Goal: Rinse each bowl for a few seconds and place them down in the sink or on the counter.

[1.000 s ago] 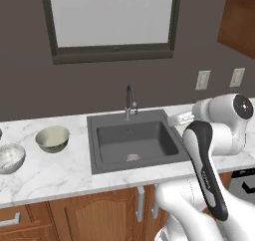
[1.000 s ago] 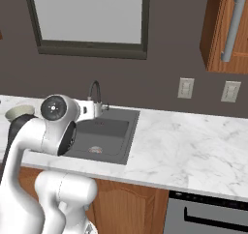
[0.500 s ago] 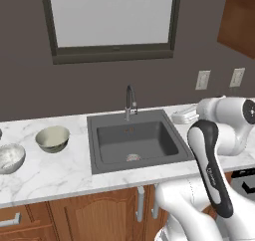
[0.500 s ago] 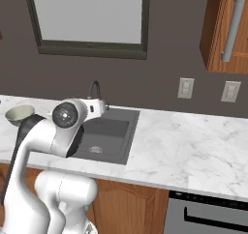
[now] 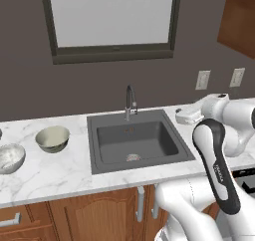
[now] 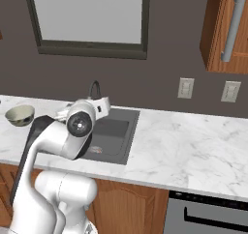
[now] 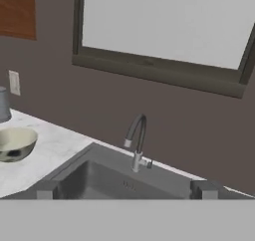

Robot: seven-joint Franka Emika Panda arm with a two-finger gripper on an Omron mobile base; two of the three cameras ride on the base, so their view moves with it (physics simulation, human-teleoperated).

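Note:
The olive-beige bowl point(image 5: 52, 138) stands upright on the counter point(image 5: 60, 173) left of the sink point(image 5: 137, 140), and shows again in the hand view point(image 7: 15, 144) and the right base view point(image 6: 20, 115). Further left sits the whitish-grey marbled bowl point(image 5: 10, 158). My gripper point(image 5: 179, 116) hovers above the sink's right rim and points left across the basin toward the faucet point(image 7: 137, 143). Its fingertips point(image 7: 47, 189) stand wide apart with nothing between them, so the gripper point(image 7: 124, 190) is open.
The slim dark faucet point(image 5: 130, 101) rises at the back of the sink, whose round drain point(image 5: 132, 157) lies in the basin floor. A grey cylinder point(image 7: 2, 103) stands on the counter beyond the olive bowl. My own arm point(image 6: 72, 126) hides part of the sink point(image 6: 116, 131).
The arm's elbow has swung right and a little lower, while the hand stays over the sink's right rim. Neither bowl has moved.

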